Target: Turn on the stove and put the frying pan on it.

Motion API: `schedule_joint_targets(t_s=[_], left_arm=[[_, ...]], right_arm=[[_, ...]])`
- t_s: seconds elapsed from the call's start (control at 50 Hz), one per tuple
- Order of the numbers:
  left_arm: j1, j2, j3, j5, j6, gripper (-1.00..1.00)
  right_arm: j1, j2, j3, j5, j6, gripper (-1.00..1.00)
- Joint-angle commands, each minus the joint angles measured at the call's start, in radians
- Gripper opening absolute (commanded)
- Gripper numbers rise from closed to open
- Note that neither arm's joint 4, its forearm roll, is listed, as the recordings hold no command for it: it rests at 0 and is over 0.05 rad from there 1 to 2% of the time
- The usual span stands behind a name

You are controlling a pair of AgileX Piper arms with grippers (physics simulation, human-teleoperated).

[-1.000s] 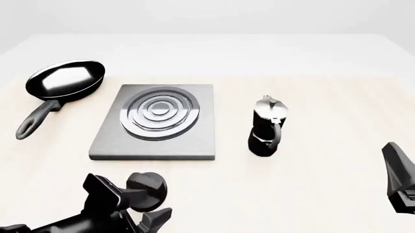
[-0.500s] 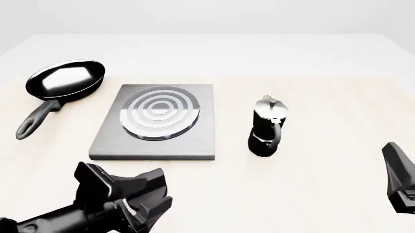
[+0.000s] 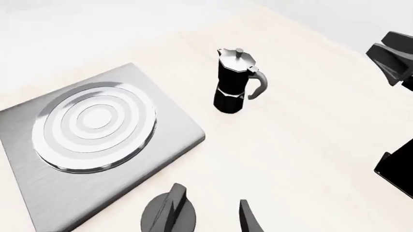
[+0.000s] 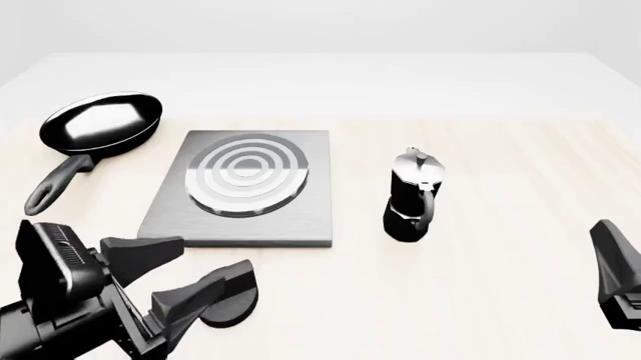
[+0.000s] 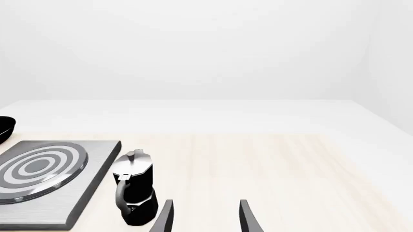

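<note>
The stove's grey plate (image 4: 245,202) with its ring burner lies left of centre, and it also fills one side of the left wrist view (image 3: 96,130). Its black knob (image 4: 228,306) sits on the table in front of the plate. My left gripper (image 4: 212,256) is open just above and left of the knob, one finger crossing it, holding nothing. In the left wrist view the knob (image 3: 154,218) lies beside one fingertip (image 3: 249,220). The black frying pan (image 4: 100,124) rests at the far left, handle toward me. My right gripper (image 5: 205,217) hangs open at the right edge (image 4: 616,277).
A black-and-silver moka pot (image 4: 410,199) stands upright right of the stove, between the two arms, and shows as well in the right wrist view (image 5: 134,193). The table's far edge runs behind the pan and stove.
My left gripper has let go of the knob, opened and drawn back to the left. The burner rings look lighter than one second ago. The right arm is still.
</note>
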Motion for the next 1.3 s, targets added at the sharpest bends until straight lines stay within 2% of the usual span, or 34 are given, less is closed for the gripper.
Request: schedule_joint_targets(t_s=[0.02,0.38,0.42,0.46,0.58,0.6,0.86,1.1,1.3], left_arm=[[0.041,-0.152,-0.053,0.157,0.05,1.0],[0.12,-0.251,-0.102,0.254,0.094,1.0],[0.142,-0.261,-0.113,0.27,0.103,1.0],[0.2,-0.308,-0.129,0.306,0.14,1.0],[0.241,-0.309,-0.17,0.346,0.156,1.0],[0.268,-0.32,-0.185,0.363,0.166,1.0],[0.394,-0.247,-0.264,0.37,0.197,1.0],[0.494,-0.125,-0.34,0.351,0.175,1.0],[0.576,-0.063,-0.413,0.354,0.202,1.0]], right_arm=[[0.0,0.0,0.0,0.0,0.0,1.0],[0.0,0.0,0.0,0.0,0.0,1.0],[0.0,0.0,0.0,0.0,0.0,1.0],[0.0,0.0,0.0,0.0,0.0,1.0],[0.0,0.0,0.0,0.0,0.0,1.0],[0.0,0.0,0.0,0.0,0.0,1.0],[0.0,0.0,0.0,0.0,0.0,1.0],[0.0,0.0,0.0,0.0,0.0,1.0],[0.0,0.0,0.0,0.0,0.0,1.0]])
